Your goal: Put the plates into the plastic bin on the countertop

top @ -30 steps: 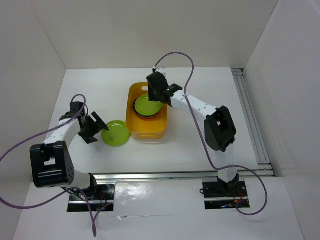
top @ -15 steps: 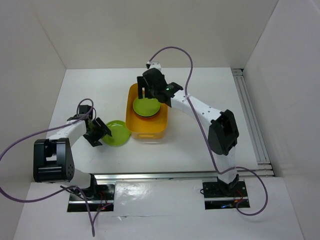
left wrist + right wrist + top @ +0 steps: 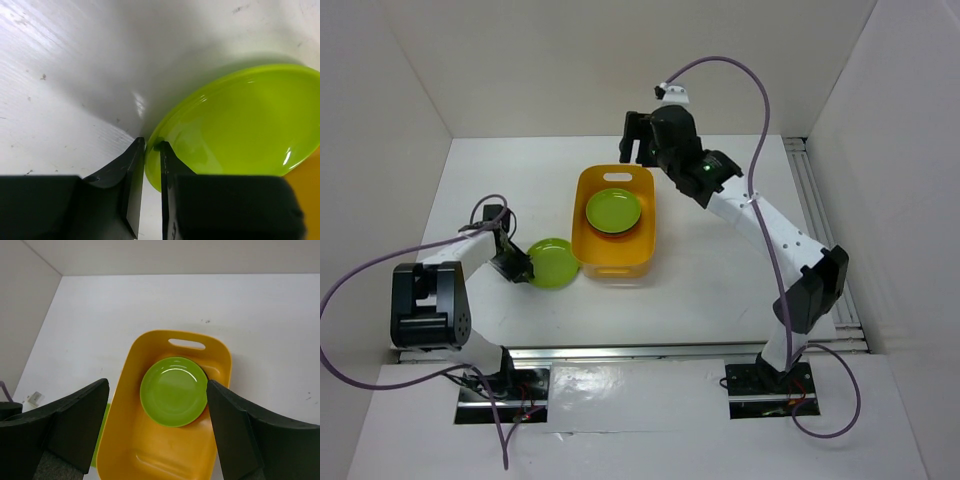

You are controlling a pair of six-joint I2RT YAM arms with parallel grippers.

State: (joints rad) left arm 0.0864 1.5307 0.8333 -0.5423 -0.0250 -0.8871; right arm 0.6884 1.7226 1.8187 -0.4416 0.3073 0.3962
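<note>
Left claw (image 3: 151,146) pinching lime plate (image 3: 240,120) rim; right claw (image 3: 156,387) spread; bin (image 3: 615,253) lengthwise near-far, slot (image 3: 186,344) far.

Both arms, the left arm (image 3: 450,252) and the right arm (image 3: 770,225), are made of white tube links and black boxy joint housings. A thin purple-grey cable (image 3: 720,62) runs along each one. A small green light (image 3: 703,170) shines on the black wrist of the right arm. At 6 o'clock in the top view, each black base (image 3: 765,378) stands on a black plate with thin red wires. The left gripper (image 3: 151,145) has flat, matte black fingers (image 3: 131,175). The right gripper (image 3: 156,385) has broad, wedge-shaped black ones.
</note>
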